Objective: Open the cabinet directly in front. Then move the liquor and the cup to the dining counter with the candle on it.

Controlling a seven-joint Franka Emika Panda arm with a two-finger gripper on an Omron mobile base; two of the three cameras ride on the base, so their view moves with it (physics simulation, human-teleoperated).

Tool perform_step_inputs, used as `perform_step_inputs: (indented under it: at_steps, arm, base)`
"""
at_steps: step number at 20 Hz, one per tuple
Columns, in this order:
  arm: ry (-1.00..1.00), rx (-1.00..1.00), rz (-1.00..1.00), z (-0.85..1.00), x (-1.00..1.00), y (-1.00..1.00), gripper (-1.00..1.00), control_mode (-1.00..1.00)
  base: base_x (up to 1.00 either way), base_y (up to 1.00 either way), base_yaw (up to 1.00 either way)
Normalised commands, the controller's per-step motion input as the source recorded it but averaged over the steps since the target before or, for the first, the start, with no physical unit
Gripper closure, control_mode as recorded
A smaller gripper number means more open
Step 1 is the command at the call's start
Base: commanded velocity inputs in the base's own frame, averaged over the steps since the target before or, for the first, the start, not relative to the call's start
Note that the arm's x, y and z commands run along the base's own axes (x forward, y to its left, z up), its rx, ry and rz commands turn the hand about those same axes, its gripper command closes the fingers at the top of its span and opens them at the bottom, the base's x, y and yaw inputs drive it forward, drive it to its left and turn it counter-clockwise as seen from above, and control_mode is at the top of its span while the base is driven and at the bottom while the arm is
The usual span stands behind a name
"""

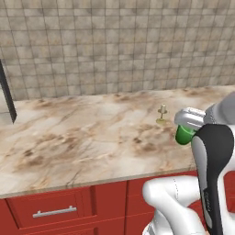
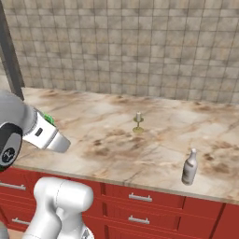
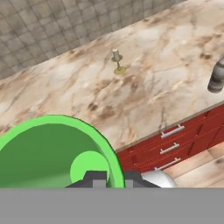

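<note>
My gripper [image 3: 113, 179] is shut on the rim of the small bright green cup [image 3: 52, 153]. It holds the cup [image 1: 184, 135] in the air above the front part of the dining counter [image 1: 82, 137], on the near side of the candle [image 1: 162, 114]. The candle [image 2: 138, 122] stands upright on its brassy holder mid-counter. The pale liquor [image 2: 189, 167] bottle stands upright near the counter's front edge, to the right of the candle, and sits at the right edge of the hand view [image 3: 216, 78]. The cup [image 2: 49, 119] peeks out behind my white hand. The cabinet is out of view.
Red drawers [image 1: 54, 212] with horizontal silver handles [image 2: 140, 198] run under the marble top. Small grey-brown tiles [image 1: 114, 46] back the counter. A dark upright post [image 2: 10, 51] stands at the counter's left end. Wooden floor [image 3: 205, 166] lies in front of the drawers.
</note>
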Motion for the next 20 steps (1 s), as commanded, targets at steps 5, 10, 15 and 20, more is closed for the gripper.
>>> perform_step_inputs:
  at_steps: [5,10,15,20]
  arm:
    - [0.05,-0.01,0.01,-0.42,0.11,-0.35,1.00,-1.00]
    - [0.04,-0.04,0.03,-0.54,0.41,-0.13,1.00,-1.00]
    - [0.02,0.00,0.00,-0.29,1.00,-0.38,1.00,-1.00]
    - [0.12,0.03,0.00,-0.21,1.00,-0.50,1.00,-1.00]
  base:
    - [0.00,0.00,0.00]
    - [0.00,0.00,0.00]
    - [0.00,0.00,0.00]
    - [0.00,0.00,0.00]
